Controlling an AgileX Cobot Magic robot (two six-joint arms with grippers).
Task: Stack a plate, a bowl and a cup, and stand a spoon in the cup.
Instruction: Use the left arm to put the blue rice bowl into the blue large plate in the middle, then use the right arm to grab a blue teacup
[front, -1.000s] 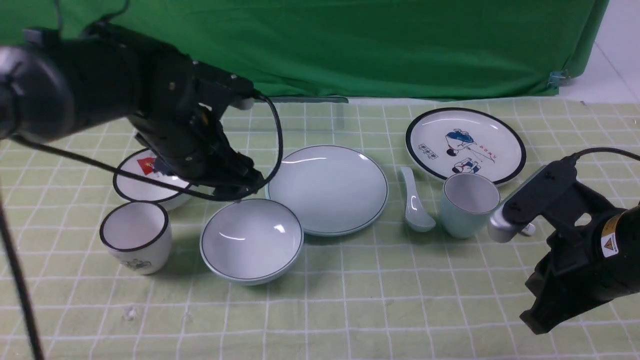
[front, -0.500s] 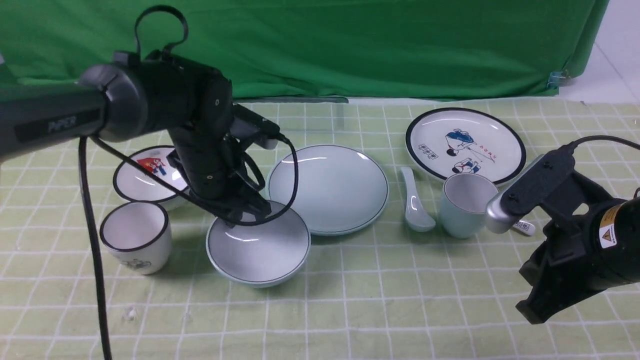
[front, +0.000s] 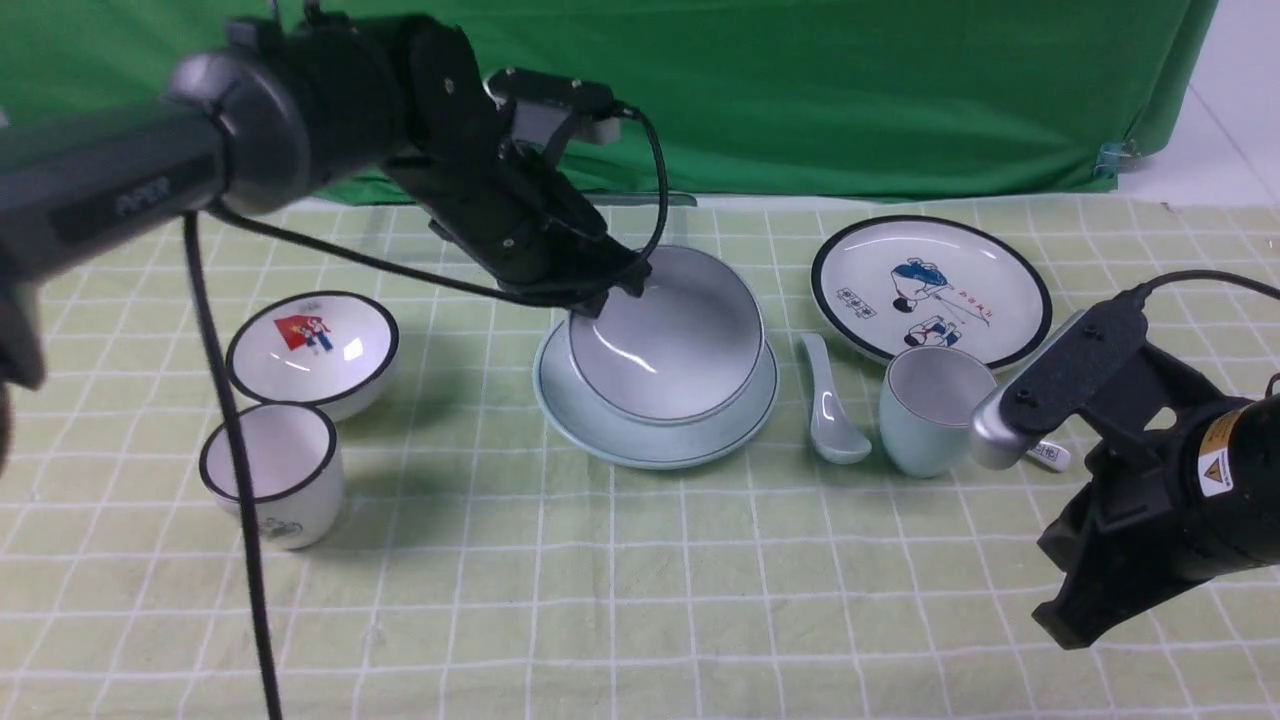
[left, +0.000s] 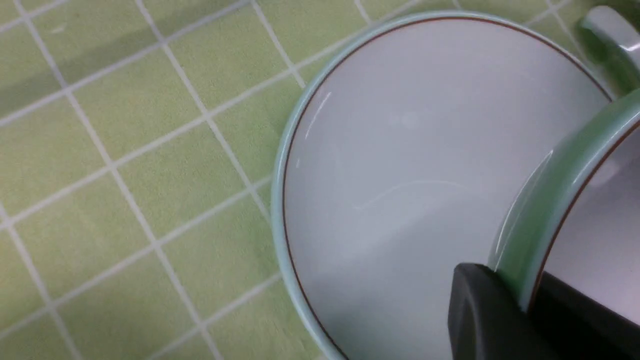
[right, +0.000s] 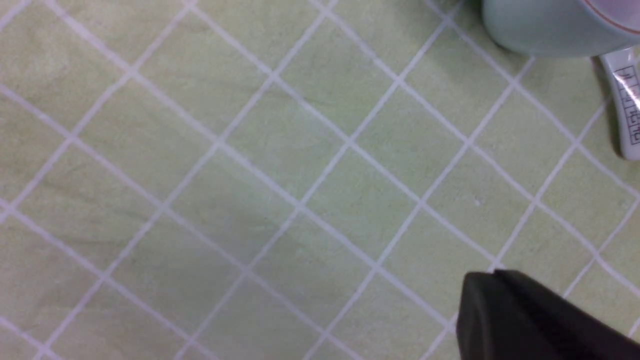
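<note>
A pale green cloth with a white grid (front: 640, 600) covers the table, and its near and side edges are cut off. The plain pale blue-green round plate (front: 650, 452) lies at the middle of it, mostly hidden under the plain pale blue-green bowl (front: 660, 345). The bowl is tilted with its opening turned toward the camera. Whether its base touches the plate cannot be told. The left gripper (front: 600, 300) is clamped on the far left rim of the bowl, and the left wrist view shows one dark finger (left: 480, 310) outside the wall and one inside. The white plate with black rim and cartoon figures (front: 930, 290) lies far right, with its near edge behind the pale blue-green handleless cup (front: 930, 410). The plain pale ceramic spoon (front: 832, 410) lies between this cup and the plain plate. The right gripper (front: 1080, 620) hangs low at near right. Only one dark tip shows, and the claw is together. It covers most of a white printed spoon (right: 627, 107).
</note>
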